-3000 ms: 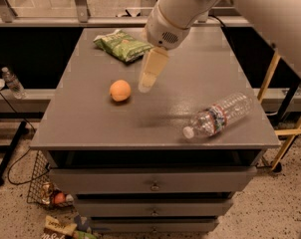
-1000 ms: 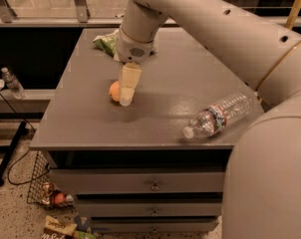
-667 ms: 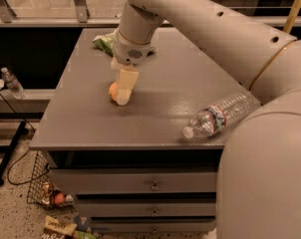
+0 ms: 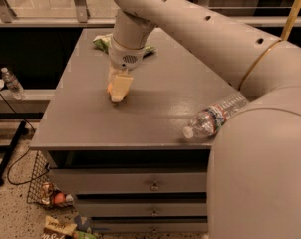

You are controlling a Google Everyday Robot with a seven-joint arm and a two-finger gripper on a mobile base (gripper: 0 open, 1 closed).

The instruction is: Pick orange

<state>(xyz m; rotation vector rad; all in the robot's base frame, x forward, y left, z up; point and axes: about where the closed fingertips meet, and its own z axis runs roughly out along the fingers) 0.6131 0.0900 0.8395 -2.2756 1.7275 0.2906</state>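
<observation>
The grey cabinet top (image 4: pixel 160 103) holds a green snack bag (image 4: pixel 101 41) at the far edge and a water bottle (image 4: pixel 215 116) near right. Camera view: the gripper (image 4: pixel 118 88) is planted over the orange (image 4: pixel 109 87), left of centre, which peeks out on its left side, right at the tips; whether it is gripped, I cannot tell

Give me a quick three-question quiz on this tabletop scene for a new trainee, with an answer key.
1. True or false: the water bottle stands upright on the table.
2. Fill in: the green snack bag lies at the table's ____ edge (near or far).
3. Where is the gripper? A) down at the orange B) over the water bottle C) over the green snack bag

Key: 1 false, it lies on its side; 2 far; 3 A.
</observation>
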